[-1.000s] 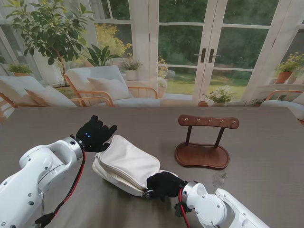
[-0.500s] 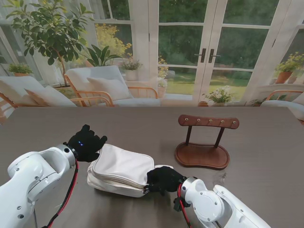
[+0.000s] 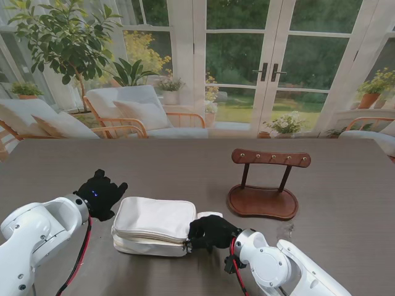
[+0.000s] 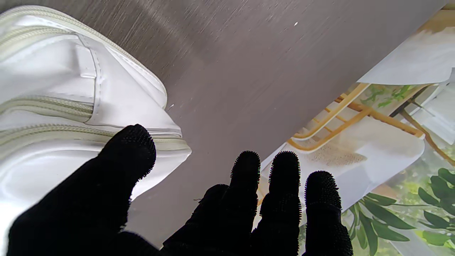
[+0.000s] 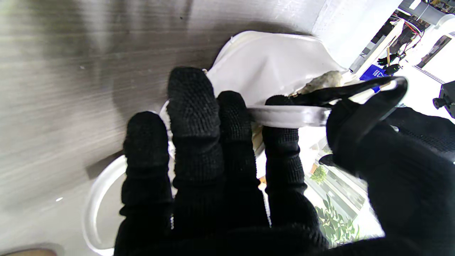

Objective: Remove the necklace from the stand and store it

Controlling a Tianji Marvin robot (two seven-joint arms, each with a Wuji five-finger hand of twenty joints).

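White rounded arms point(image 3: 37, 231), red and black cables point(image 3: 80, 253), each robot hand point(image 3: 99, 192) black-gloved.

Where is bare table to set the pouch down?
Bare table runs from the white pouch to the far edge, and right of the wooden stand. Crowded: left robot hand beside the pouch, right robot hand gripping it.

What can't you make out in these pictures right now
- Necklace: none hangs on the wooden stand; whether it is inside the white pouch is hidden by the pouch's cloth.
- Right hand: right wrist view shows fingers covering what they pinch at the pouch.
- Small speck on the table: too small to identify.
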